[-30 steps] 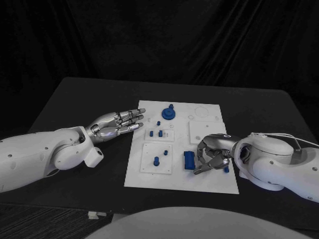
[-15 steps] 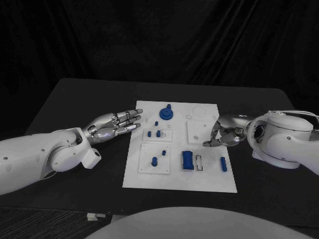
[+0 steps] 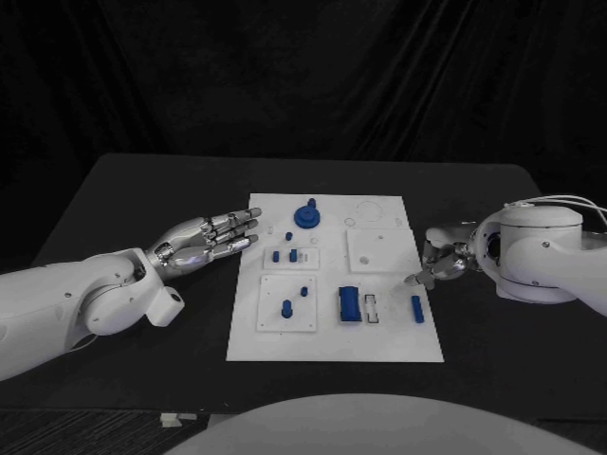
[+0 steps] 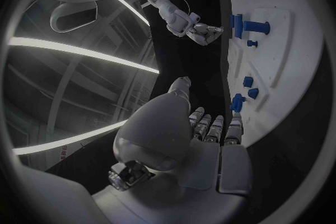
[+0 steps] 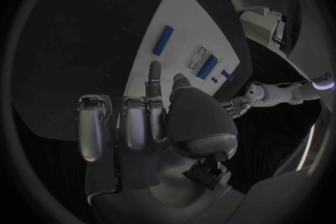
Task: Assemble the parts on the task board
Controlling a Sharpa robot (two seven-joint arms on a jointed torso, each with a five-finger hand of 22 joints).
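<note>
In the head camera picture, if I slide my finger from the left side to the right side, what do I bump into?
Left hand → task board → wide blue block → thin blue bar → right hand.

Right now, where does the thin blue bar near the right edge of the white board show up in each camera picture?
Head view: the thin blue bar lies on the white board, near its right edge, just below the right hand.
Left wrist view: I cannot pick it out.
Right wrist view: the bar lies beyond the fingers.
Shared landmark: the wide blue block beside the white slot.
</note>
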